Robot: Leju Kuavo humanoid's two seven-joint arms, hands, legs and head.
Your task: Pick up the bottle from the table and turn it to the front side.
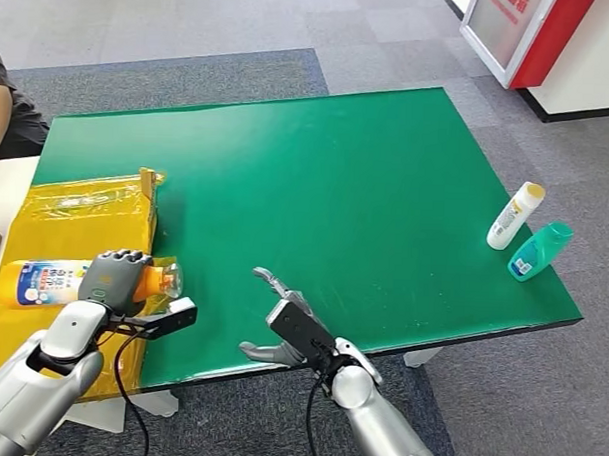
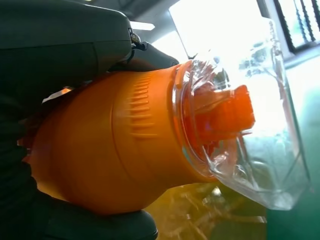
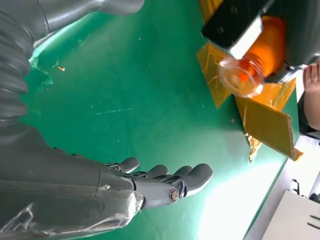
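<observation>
An orange bottle (image 1: 50, 281) with a blue-and-white label and a clear cap lies on its side over the yellow box (image 1: 83, 212) at the table's left. My left hand (image 1: 115, 278) grips it around the orange neck, just behind the cap (image 1: 170, 278). Up close in the left wrist view, the orange neck (image 2: 113, 150) sits between the hand's dark fingers and the clear cap juts out past them. My right hand (image 1: 281, 317) hovers open over the green table (image 1: 348, 190) near its front edge, fingers spread (image 3: 166, 177). From the right wrist view, the bottle's cap (image 3: 241, 75) points toward that hand.
A white bottle with a yellow cap (image 1: 515, 215) and a teal bottle (image 1: 540, 250) stand at the table's right edge. A person's arm (image 1: 3, 112) shows at the far left. A red-and-white cabinet (image 1: 534, 36) stands behind the table on grey carpet.
</observation>
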